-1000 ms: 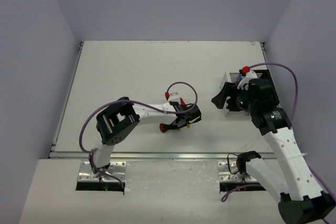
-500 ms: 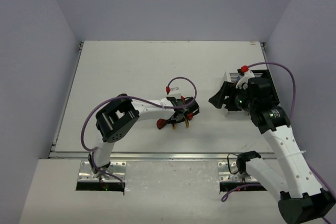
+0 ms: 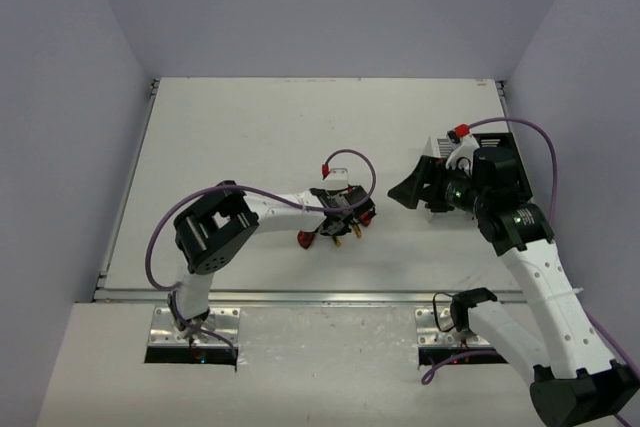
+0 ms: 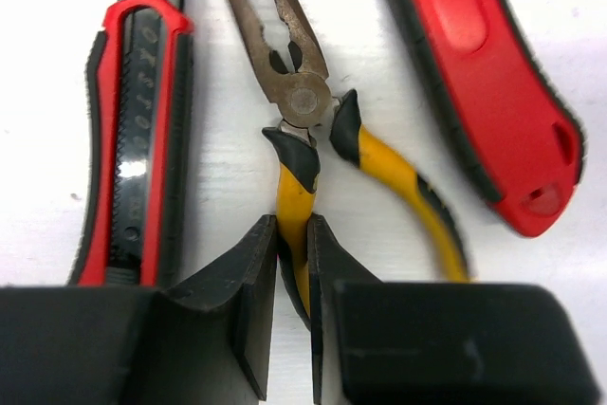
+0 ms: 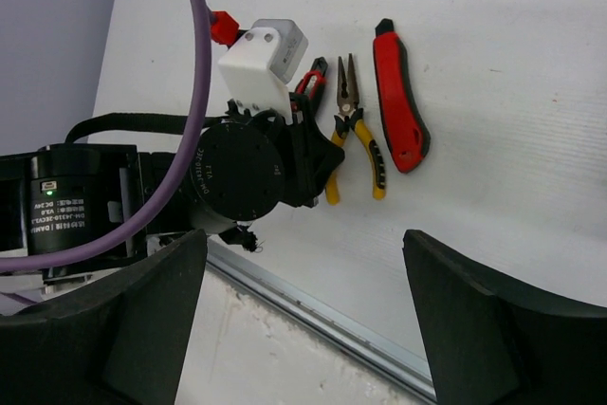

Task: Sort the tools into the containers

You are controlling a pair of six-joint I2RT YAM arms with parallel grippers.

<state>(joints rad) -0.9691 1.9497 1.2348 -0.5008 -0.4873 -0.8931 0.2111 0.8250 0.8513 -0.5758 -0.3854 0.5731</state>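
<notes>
Left wrist view: left gripper (image 4: pixel 292 234) clamped on one yellow handle of the pliers (image 4: pixel 302 101), slim red cutter (image 4: pixel 133 139) one side, broad red cutter (image 4: pixel 484 73) the other; right gripper (image 5: pixel 303 239) wide open, empty.

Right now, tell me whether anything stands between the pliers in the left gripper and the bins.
Yes: the right gripper hangs open between the pliers, pinched by one handle in the left gripper, and the white bin and black bin. A red-and-black cutter also lies flat beside the pliers on that side.

Robotics lab enclosure: plain lavender walls (image 3: pixel 330 7) around a white table (image 3: pixel 250 137)
</notes>
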